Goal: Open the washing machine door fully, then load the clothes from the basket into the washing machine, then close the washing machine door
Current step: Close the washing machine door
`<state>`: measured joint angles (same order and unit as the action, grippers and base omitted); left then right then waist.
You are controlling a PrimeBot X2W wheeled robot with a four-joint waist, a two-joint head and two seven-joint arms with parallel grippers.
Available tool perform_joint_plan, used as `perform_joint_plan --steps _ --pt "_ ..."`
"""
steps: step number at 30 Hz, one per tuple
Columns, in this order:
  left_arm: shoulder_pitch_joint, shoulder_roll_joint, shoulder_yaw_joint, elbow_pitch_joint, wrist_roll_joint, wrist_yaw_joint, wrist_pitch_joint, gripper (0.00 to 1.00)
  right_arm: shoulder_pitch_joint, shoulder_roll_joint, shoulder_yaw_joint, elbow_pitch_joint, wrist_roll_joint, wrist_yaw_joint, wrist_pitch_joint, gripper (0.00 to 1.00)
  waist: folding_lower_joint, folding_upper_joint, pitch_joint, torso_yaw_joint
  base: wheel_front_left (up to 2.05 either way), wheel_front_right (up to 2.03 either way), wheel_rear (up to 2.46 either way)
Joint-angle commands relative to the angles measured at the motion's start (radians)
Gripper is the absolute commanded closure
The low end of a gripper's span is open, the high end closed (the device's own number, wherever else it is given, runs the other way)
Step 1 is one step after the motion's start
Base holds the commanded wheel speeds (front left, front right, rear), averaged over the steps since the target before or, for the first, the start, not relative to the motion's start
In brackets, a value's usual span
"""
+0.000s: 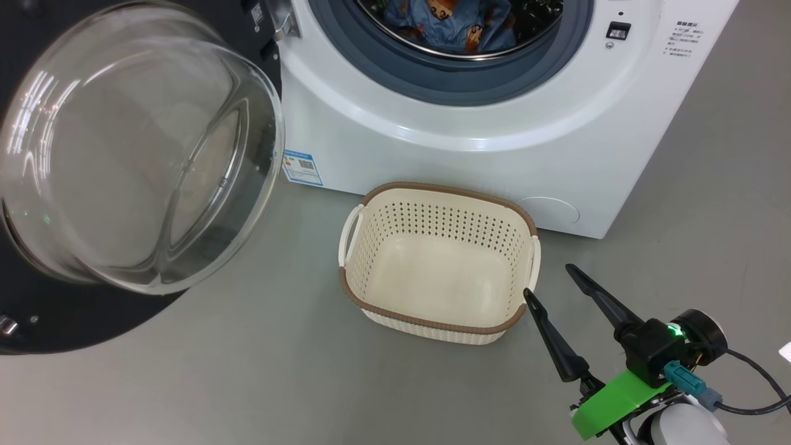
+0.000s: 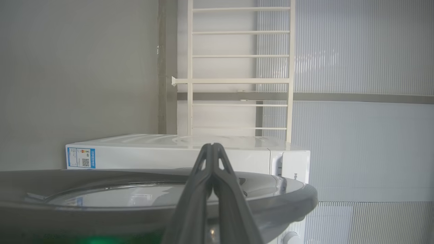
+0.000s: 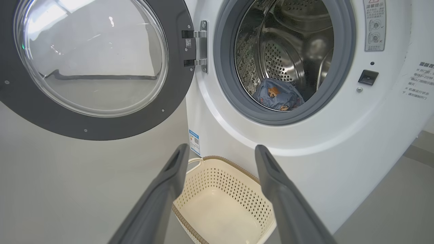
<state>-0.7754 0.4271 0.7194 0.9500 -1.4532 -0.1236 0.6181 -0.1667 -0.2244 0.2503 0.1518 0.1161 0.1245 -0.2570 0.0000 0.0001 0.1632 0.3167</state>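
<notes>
Just right of the basket (image 1: 445,228), right fingers (image 1: 553,337) gape wide; left fingers (image 2: 198,193) pressed together.

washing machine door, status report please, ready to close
Shut left gripper by the open washing machine door; right gripper open, empty. Drum holds the clothes; basket empty. It sits low before the washing machine, likely below the door's swing.

There is one washing machine (image 1: 469,167), with one round door (image 1: 142,154) swung out at its left and one blue label sticker (image 1: 302,168) at its lower left corner. One basket (image 1: 432,188) stands just in front of the washing machine. One heap of clothes (image 1: 451,25) lies inside the drum; the garments cannot be counted.
</notes>
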Motion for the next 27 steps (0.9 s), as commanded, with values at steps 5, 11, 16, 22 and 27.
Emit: perform_joint_plan --steps 5,11,16,22,27 --pt "0.038 0.03 -0.005 -0.047 -0.044 -0.007 0.094 1.0 -0.017 -0.01 0.033 -0.019 0.003 0.006 -0.005 0.0 0.0 -0.0001 -0.007 -0.004 0.0 0.0 0.0" --pt "0.052 0.003 -0.008 -0.089 -0.09 -0.007 0.192 1.0 -0.015 -0.009 0.035 -0.017 0.004 0.006 -0.005 0.0 0.0 -0.0001 -0.013 -0.003 0.0 0.0 0.0" --pt "0.075 -0.01 -0.018 -0.116 -0.098 -0.007 0.239 1.0 -0.011 -0.001 0.029 -0.017 0.003 0.006 -0.005 0.0 0.0 -0.0001 -0.018 0.001 0.0 0.0 0.0" --pt "0.1 -0.044 -0.026 -0.173 -0.128 -0.007 0.318 1.0 -0.008 0.02 0.02 -0.02 0.004 0.006 -0.005 0.0 0.0 -0.0001 -0.02 0.004 0.0 0.0 0.0" --pt "0.131 -0.073 -0.034 -0.228 -0.146 -0.007 0.381 1.0 -0.007 0.037 0.013 -0.022 0.002 0.006 -0.005 0.0 0.0 -0.0001 -0.019 0.002 0.0 0.0 0.0"
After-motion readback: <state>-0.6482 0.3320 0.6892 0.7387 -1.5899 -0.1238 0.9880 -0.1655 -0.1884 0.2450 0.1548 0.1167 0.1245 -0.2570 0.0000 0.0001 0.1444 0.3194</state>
